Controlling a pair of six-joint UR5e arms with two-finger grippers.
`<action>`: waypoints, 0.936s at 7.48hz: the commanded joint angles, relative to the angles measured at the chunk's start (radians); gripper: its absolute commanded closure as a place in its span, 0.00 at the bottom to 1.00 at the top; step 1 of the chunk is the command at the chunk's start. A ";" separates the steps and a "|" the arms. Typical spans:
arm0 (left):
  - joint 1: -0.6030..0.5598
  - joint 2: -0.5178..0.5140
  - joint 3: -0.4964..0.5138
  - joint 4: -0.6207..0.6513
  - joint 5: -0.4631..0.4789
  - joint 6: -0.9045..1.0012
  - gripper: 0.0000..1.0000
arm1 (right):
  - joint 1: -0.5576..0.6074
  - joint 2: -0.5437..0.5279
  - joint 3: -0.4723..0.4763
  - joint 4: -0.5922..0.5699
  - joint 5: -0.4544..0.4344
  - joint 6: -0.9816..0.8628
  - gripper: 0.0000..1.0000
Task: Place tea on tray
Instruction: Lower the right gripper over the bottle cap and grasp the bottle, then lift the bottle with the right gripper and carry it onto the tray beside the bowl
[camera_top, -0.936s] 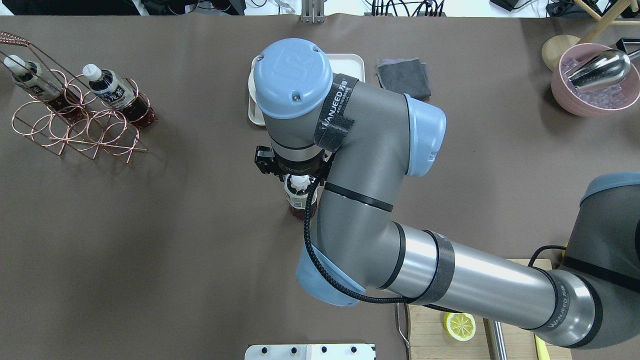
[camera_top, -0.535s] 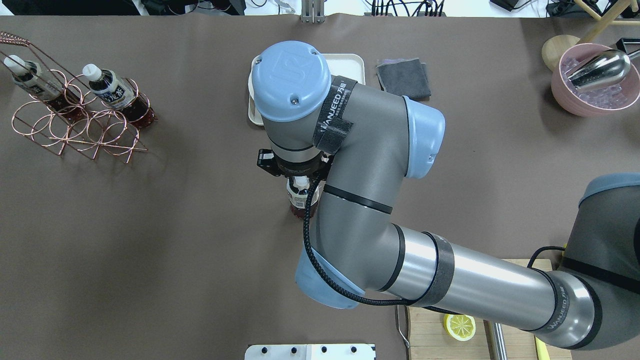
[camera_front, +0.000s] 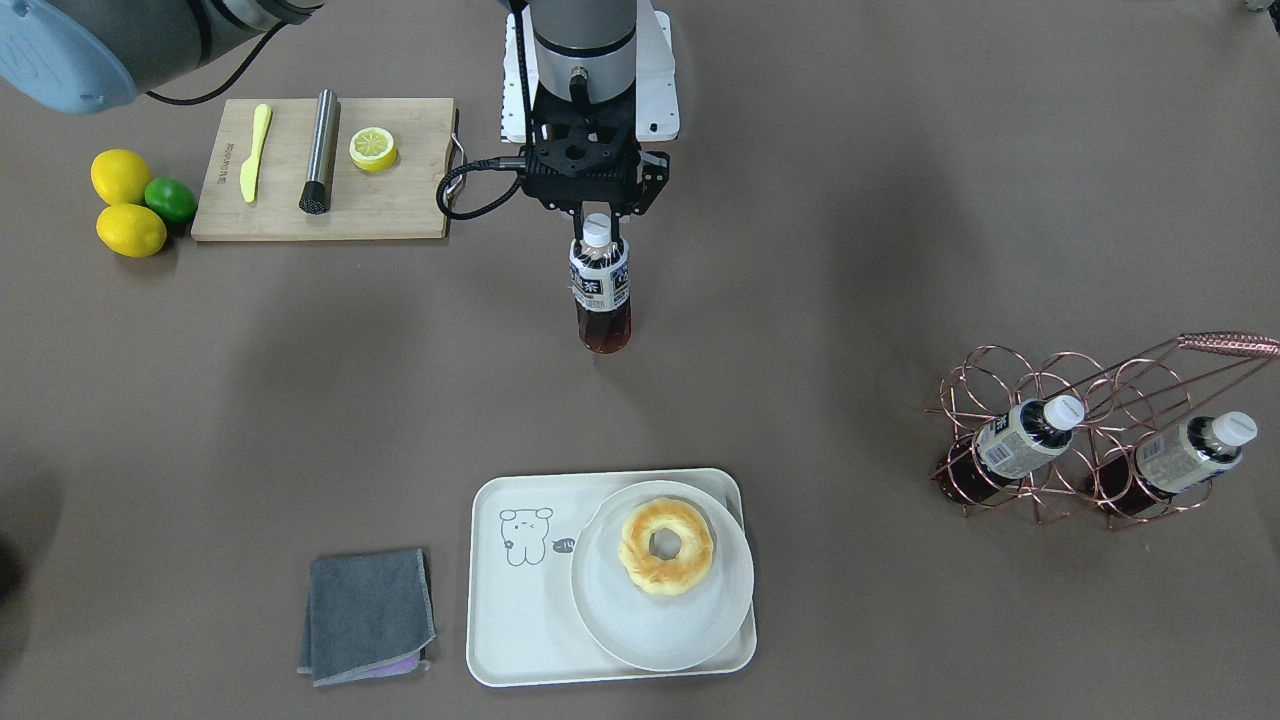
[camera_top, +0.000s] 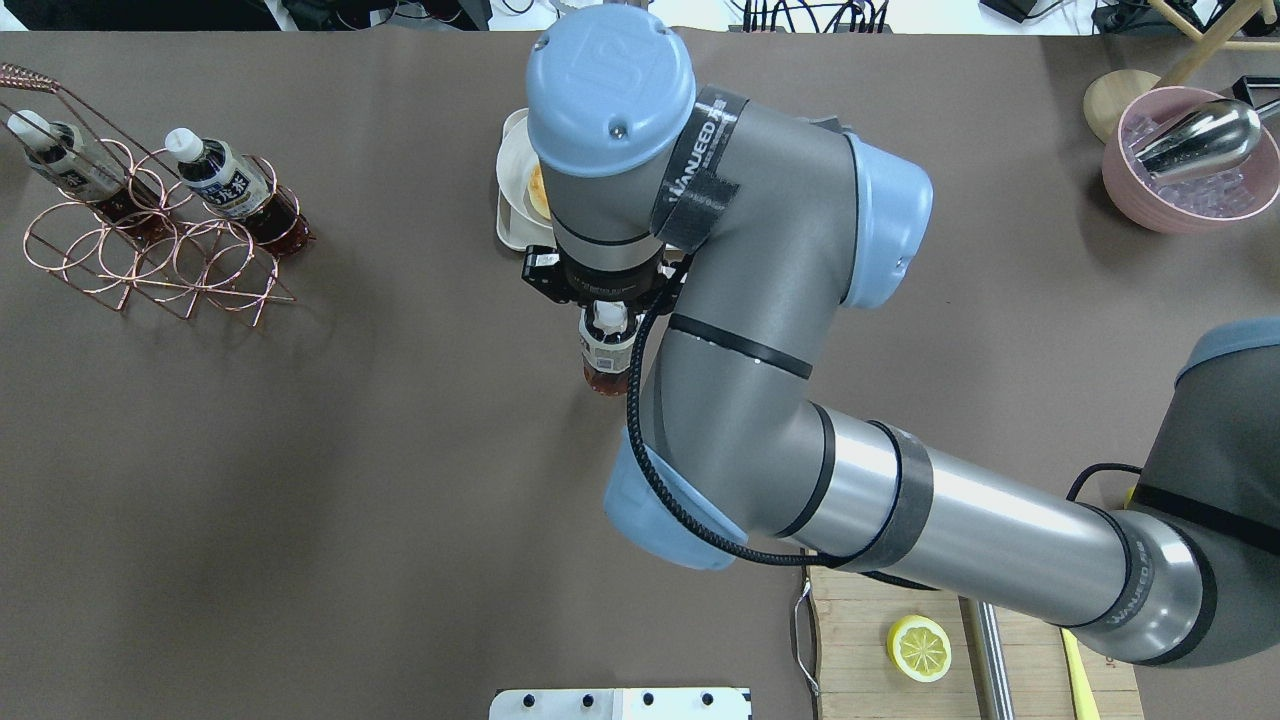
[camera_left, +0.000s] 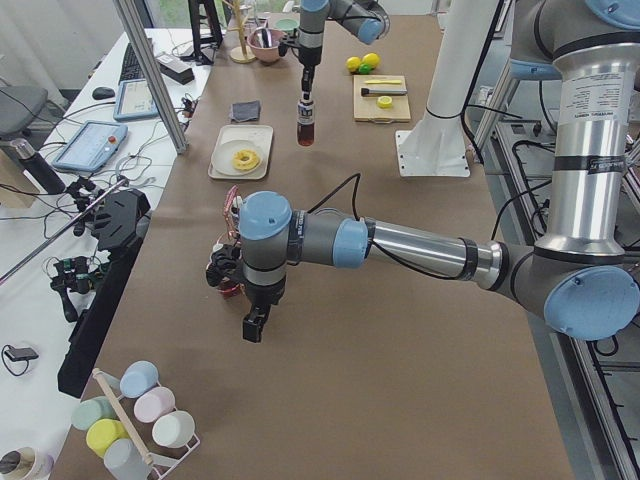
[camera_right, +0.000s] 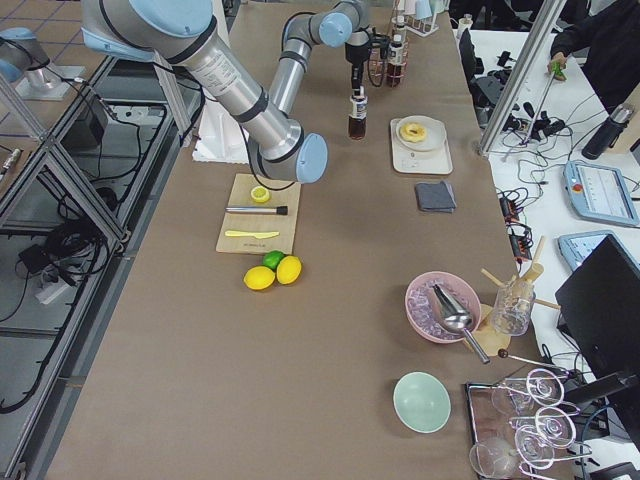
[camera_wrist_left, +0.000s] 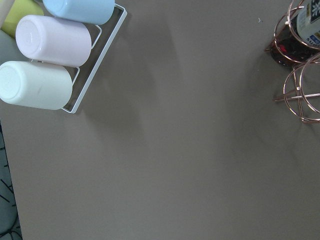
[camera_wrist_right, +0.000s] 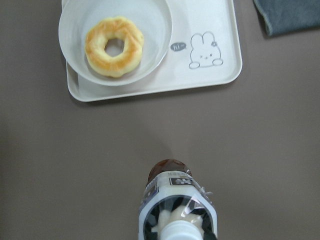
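The tea (camera_front: 603, 295), a small bottle of dark reddish-brown liquid with a white cap, hangs upright in my right gripper (camera_front: 597, 222), which is shut on its neck just under the cap. It also shows in the overhead view (camera_top: 606, 358) and below the right wrist camera (camera_wrist_right: 176, 205). The cream tray (camera_front: 520, 600) with the line-drawn bear lies further toward the operators' side, apart from the bottle; the wrist view shows most of it, with the plate and doughnut. My left gripper (camera_left: 255, 325) shows only in the exterior left view, near the wire rack; I cannot tell if it is open.
A round white plate (camera_front: 690, 625) with a doughnut (camera_front: 666, 546) fills the tray's right half. Two alike bottles lie in a copper wire rack (camera_front: 1100, 400). A grey cloth (camera_front: 367, 613) lies beside the tray. A cutting board (camera_front: 400, 210) and lemons (camera_front: 120, 175) sit by the robot.
My right arm has carried the bottle away from the robot toward the tray, and slightly to the right. The rack and its bottles have not moved.
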 joint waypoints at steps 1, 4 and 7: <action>0.003 -0.015 -0.009 0.000 0.000 -0.004 0.02 | 0.204 0.009 -0.100 0.003 0.143 -0.233 1.00; 0.005 -0.037 -0.003 0.002 0.000 -0.007 0.02 | 0.355 0.184 -0.503 0.109 0.232 -0.418 1.00; 0.008 -0.040 0.003 0.002 0.000 -0.007 0.02 | 0.354 0.187 -0.674 0.285 0.228 -0.415 1.00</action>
